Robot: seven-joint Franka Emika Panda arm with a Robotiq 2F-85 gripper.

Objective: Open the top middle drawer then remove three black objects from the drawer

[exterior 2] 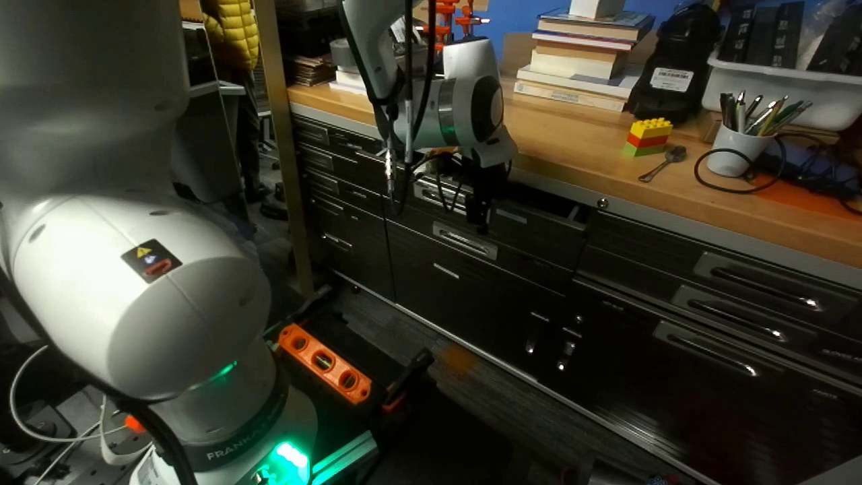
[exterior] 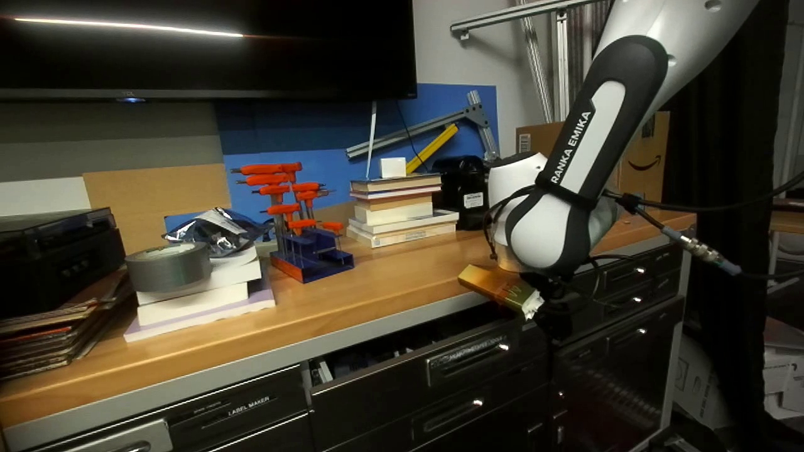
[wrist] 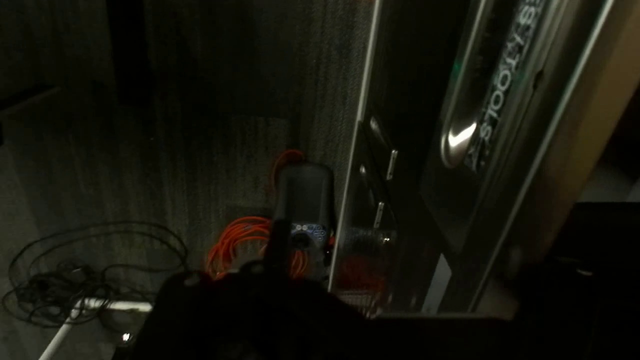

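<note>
The top middle drawer [exterior: 389, 383] is partly open in both exterior views [exterior 2: 539, 232]. Its inside is dark, with several small unclear items at the left end. The three black objects cannot be made out. My gripper [exterior: 554, 326] is dark and points down at the drawer's right part. It also shows in front of the cabinet face in an exterior view [exterior 2: 479, 214]. In the wrist view my gripper [wrist: 407, 245] is open, fingers wide apart, with nothing seen between them. A metal drawer handle [wrist: 452, 140] lies above the fingers there, beside a label ending in TOOLS.
The wooden worktop [exterior: 301, 314] runs above the drawers. It bears stacked books [exterior: 402, 213], a hex-key stand [exterior: 314, 254], a tape roll [exterior: 168, 267] and a toy-brick block [exterior 2: 648, 138]. A gold item [exterior: 493, 285] shows beside my wrist. Orange cable [wrist: 240, 245] lies on the floor.
</note>
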